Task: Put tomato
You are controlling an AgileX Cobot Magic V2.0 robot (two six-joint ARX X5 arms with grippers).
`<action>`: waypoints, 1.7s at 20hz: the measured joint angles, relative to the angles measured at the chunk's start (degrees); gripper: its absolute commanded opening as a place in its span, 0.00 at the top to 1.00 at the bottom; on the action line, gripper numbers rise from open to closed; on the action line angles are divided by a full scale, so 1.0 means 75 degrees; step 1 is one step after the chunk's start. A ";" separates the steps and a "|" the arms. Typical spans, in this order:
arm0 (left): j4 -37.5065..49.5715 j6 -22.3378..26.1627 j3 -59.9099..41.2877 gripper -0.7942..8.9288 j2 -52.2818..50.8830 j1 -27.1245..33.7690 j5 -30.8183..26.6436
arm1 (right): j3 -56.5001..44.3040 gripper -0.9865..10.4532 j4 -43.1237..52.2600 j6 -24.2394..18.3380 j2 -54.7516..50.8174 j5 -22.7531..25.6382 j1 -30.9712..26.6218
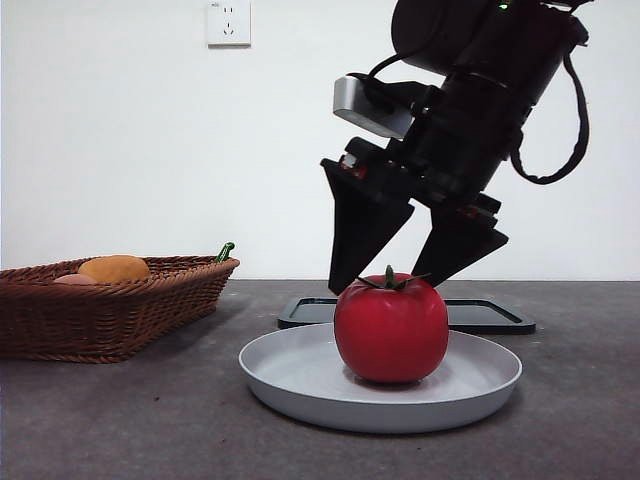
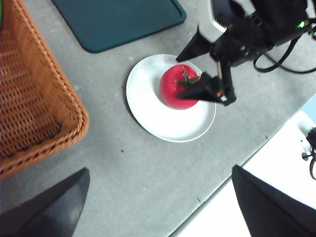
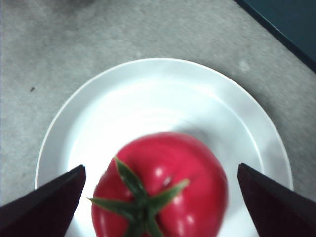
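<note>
Resting upright on the white plate point(image 1: 300, 385) on the tabletop point(image 1: 120, 420), the tomato point(image 1: 390, 330) sits free of any grip; the right hand point(image 1: 415, 262) hangs just above it, jaws spread to either side of the calyx and not touching the fruit. The grasp looks lined up, with the jaws yet to close; the left hand point(image 2: 158, 207) waits well apart, spread and empty, near the wicker basket point(image 1: 110, 305).

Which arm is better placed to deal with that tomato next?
The right. Its gripper hangs open directly over the tomato on the white plate, a jaw to each side. The left gripper waits well back, also open, holding nothing.
</note>
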 measured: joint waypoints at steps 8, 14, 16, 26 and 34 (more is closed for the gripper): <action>0.0047 0.0000 0.0000 0.44 0.0000 0.0000 0.0000 | 0.0000 0.57 0.0020 0.0000 0.0487 0.0289 0.0079; 0.0050 0.0000 0.0000 0.44 0.0000 0.0000 0.0000 | 0.0003 0.73 -0.0003 0.0000 0.0484 0.0373 0.0131; 0.0050 0.0000 0.0000 0.44 0.0000 0.0000 0.0000 | 0.0105 0.73 -0.0166 0.0000 0.0469 0.0373 0.0140; 0.0047 0.0000 0.0000 0.44 0.0000 0.0000 0.0000 | 0.2754 0.73 -0.0717 -0.0015 0.0254 0.0799 -0.0466; 0.0050 0.0000 0.0000 0.44 0.0000 0.0000 0.0000 | 0.3605 0.73 -0.0356 -0.0143 0.2005 0.0781 -0.1437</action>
